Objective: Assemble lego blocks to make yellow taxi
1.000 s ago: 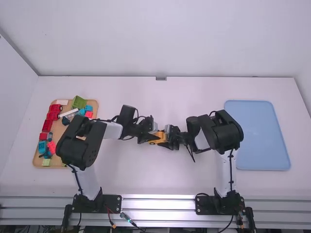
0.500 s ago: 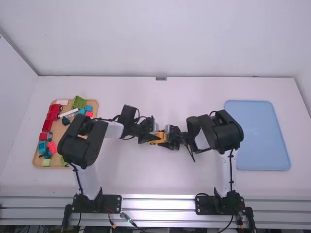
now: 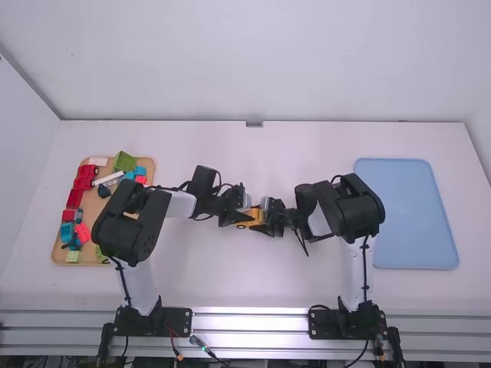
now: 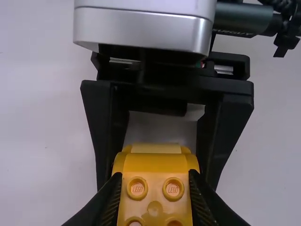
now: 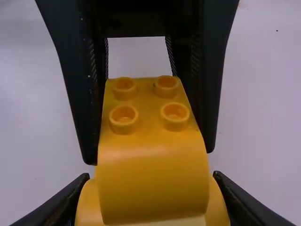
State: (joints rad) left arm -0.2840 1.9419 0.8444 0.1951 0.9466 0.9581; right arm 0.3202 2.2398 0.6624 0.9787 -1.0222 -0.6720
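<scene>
Mid-table, between the two arms, we find the yellow taxi [image 3: 250,218], partly built, in both grippers. Our left gripper [image 3: 235,218] comes in from the left, fingers clamped on the sides of the studded brick [image 4: 155,181]. Our right gripper [image 3: 268,217] meets it from the right, clenched on the wider yellow body [image 5: 86,205]. Brick seen above the body, curved at one end, round studs on its flat part. Whether it is pressed fully home we cannot tell.

On the left of the table [image 3: 230,280] we note a wooden tray [image 3: 57,254], its right side partly behind the left arm. In it: red blocks [image 3: 75,198], a green block [image 3: 125,161], a long white piece [image 3: 108,179], blue pieces too. On the right, beside the right arm, lies a pale blue mat [image 3: 410,218].
</scene>
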